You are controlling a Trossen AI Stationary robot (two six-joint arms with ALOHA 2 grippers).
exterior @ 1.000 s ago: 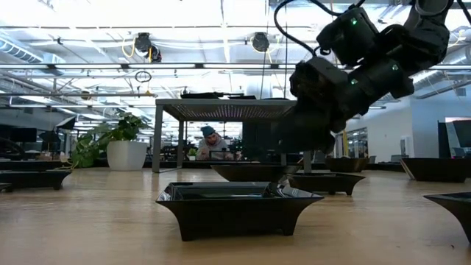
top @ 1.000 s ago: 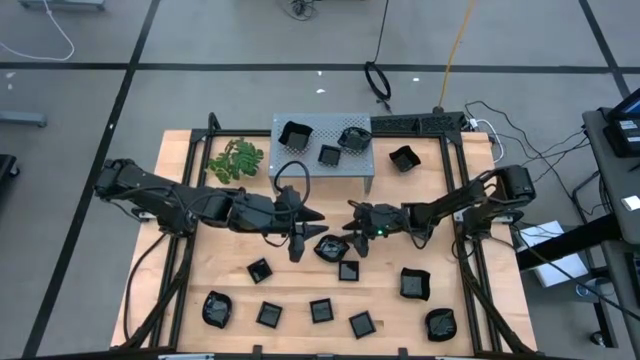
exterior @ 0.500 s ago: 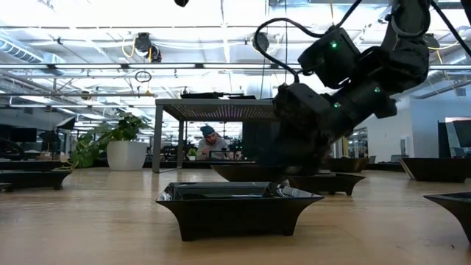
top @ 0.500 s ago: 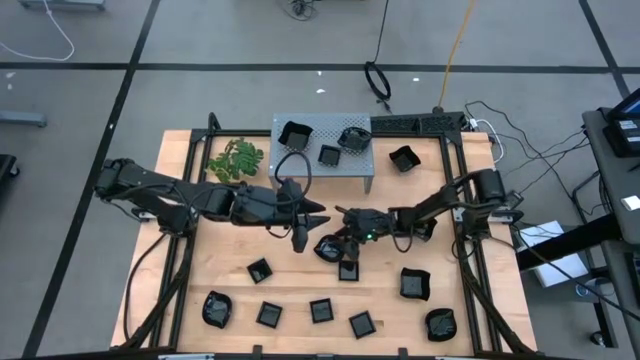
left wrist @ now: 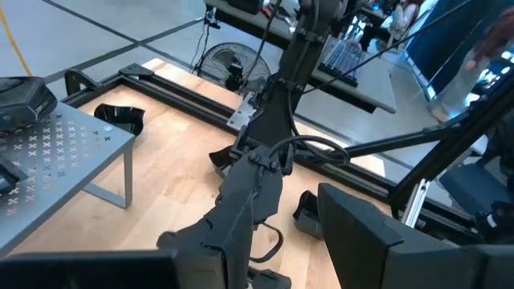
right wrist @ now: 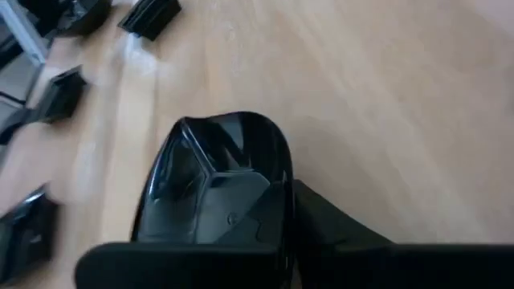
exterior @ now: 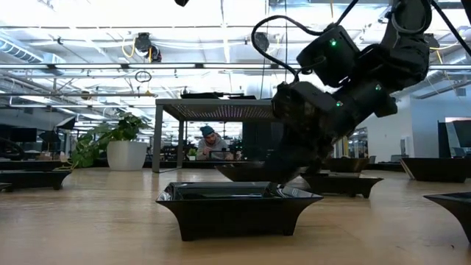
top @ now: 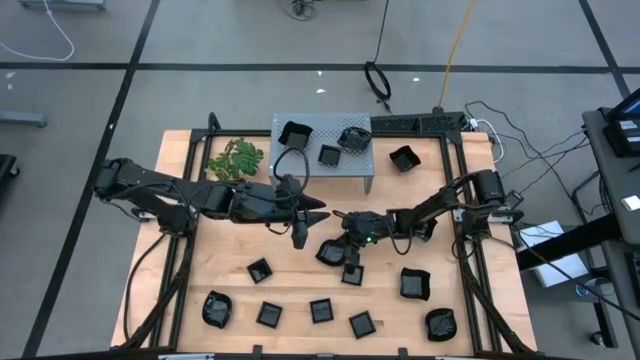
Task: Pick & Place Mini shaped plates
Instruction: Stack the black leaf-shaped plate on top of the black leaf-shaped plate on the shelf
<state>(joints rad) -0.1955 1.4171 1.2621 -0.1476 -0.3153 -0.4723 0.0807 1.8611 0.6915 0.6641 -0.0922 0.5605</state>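
Several glossy black mini shaped plates lie on the wooden table; three more sit on the grey perforated stand (top: 322, 140). My right gripper (top: 340, 245) is at the table's middle, shut on a rounded plate (top: 328, 252) that also fills the right wrist view (right wrist: 217, 172). In the low view the right gripper (exterior: 288, 171) shows behind a square plate (exterior: 237, 207) that rests on its foot. My left gripper (top: 300, 228) hovers open just left of the right one, holding nothing. My right gripper grips the rounded plate's raised rim (right wrist: 283, 172) on the side nearest the arm. One finger (right wrist: 233, 213) is inside the bowl and the other (right wrist: 333, 229) is outside. The fingers slant down from the table's right. I cannot tell whether the plate is off the table.
A potted green plant stands at the far left. One plate (top: 403, 157) sits right of the stand. Square plates (top: 350, 272) (top: 258, 270) lie close to the held one, and more line the near edge (top: 320, 310). Bare wood shows at the left.
My right gripper has moved toward the table's near edge and down to the rounded plate, then shut on its rim.
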